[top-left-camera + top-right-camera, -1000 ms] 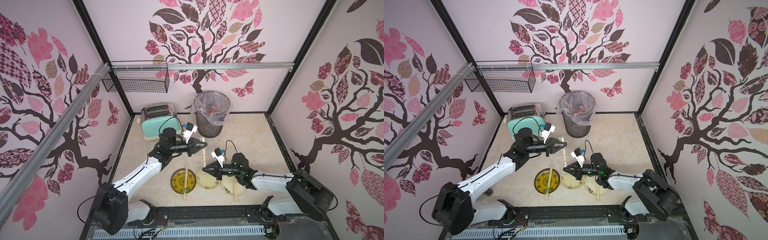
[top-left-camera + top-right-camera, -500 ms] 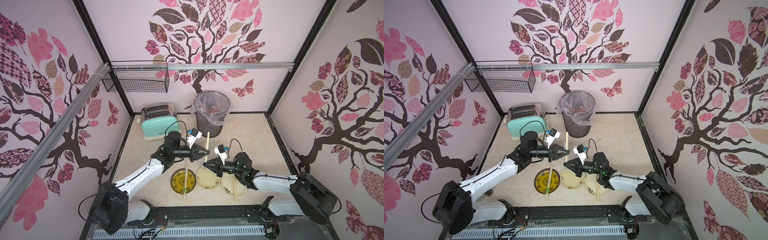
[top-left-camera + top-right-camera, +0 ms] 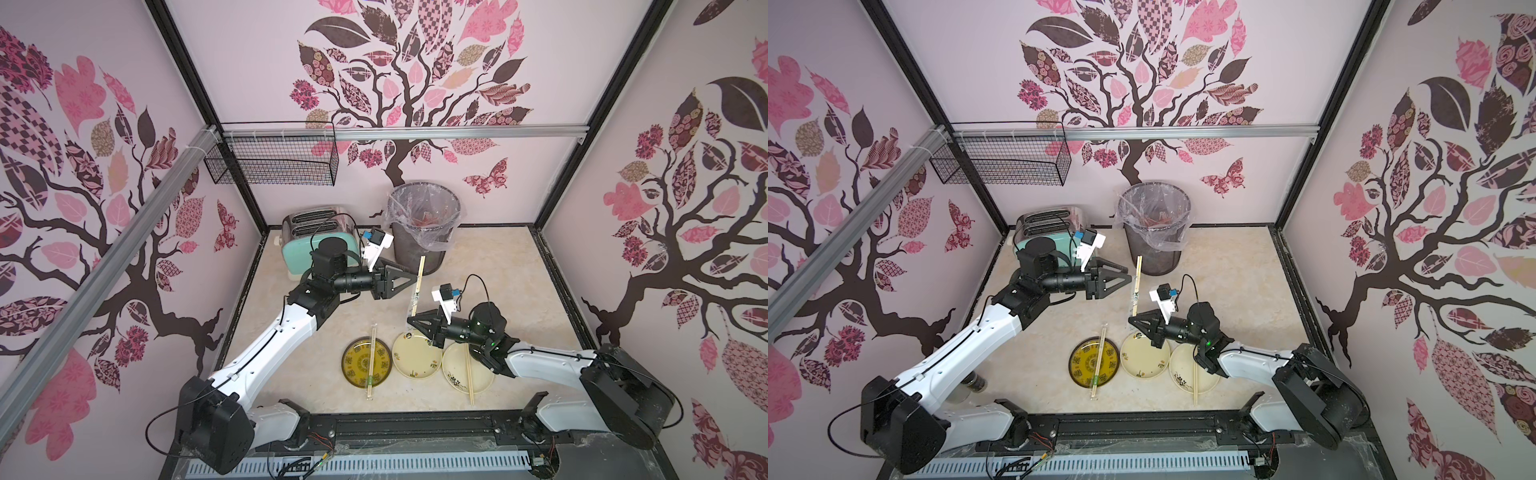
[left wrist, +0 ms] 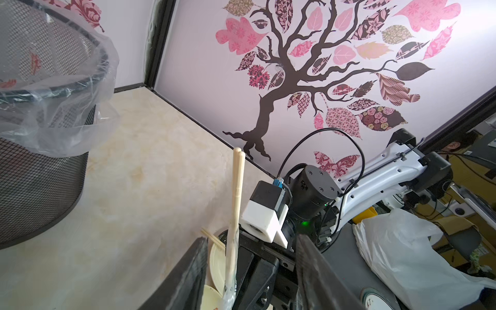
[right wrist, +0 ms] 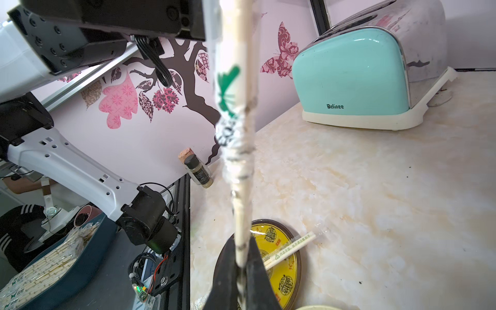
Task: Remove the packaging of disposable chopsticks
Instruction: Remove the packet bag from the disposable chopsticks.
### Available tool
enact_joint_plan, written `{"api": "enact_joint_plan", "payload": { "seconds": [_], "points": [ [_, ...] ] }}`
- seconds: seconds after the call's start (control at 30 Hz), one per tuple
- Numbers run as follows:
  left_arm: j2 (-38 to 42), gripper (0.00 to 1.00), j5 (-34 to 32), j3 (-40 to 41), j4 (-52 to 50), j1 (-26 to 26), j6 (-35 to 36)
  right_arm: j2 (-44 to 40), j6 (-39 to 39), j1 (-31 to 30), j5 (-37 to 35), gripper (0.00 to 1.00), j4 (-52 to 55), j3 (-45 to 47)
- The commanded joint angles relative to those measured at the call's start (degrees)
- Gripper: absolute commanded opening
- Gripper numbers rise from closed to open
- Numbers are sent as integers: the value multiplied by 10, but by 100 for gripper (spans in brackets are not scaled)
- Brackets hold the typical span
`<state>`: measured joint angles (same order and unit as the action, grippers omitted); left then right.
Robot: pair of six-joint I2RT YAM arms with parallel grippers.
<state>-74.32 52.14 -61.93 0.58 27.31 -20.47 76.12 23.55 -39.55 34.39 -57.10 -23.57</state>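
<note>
**Held pair.** In both top views we see the held chopstick pair [image 3: 420, 274] standing nearly upright above the table. It is in front of the lined waste bin [image 3: 440, 259], and its lower end meets the tip of the right gripper [image 3: 411, 320].

**Grip.** Only the right wrist view confirms the hold: the two fingers are pressed together on the pair's lower end. It also shows the clear sleeve [image 5: 228, 134], printed in green, crumpled round the middle of the sticks.

**Left arm.** The left wrist view shows the left gripper [image 4: 251, 239] with its fingers spread. The pair rises between them, close to one finger [image 4: 188, 273]; we cannot tell whether they touch.

**Surroundings.** On the table lie three plates:
- a yellow plate [image 3: 353, 365] carrying a wrapped pair [image 3: 371, 357];
- a cream plate [image 3: 415, 357] beside it;
- a second cream plate [image 3: 455, 370] carrying another pair [image 3: 469, 374].

A teal toaster [image 3: 297, 249] stands behind the left arm.
</note>
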Motion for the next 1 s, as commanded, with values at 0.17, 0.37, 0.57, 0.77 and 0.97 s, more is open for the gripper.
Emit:
{"api": "enact_joint_plan", "payload": {
  "seconds": [0.17, 0.37, 0.57, 0.77, 0.97],
  "points": [
    [-40, 48, 14, -17, 5, 19, 2, -2, -4, 3, -3, 0, -11, -17],
    [-54, 23, 11, -13, 6, 30, 2, -2, -4, 3, -4, 0, -11, -17],
    [-61, 7, 9, -8, 7, 38, 3, -4, -4, 2, -6, 0, -10, -16],
    [-61, 5, 5, 9, 8, 44, 1, -10, -7, 3, -20, 0, -11, -11],
    [-51, 6, 1, 48, 26, 51, -16, -15, -10, 3, -31, 0, -5, -10]
  ]
}}
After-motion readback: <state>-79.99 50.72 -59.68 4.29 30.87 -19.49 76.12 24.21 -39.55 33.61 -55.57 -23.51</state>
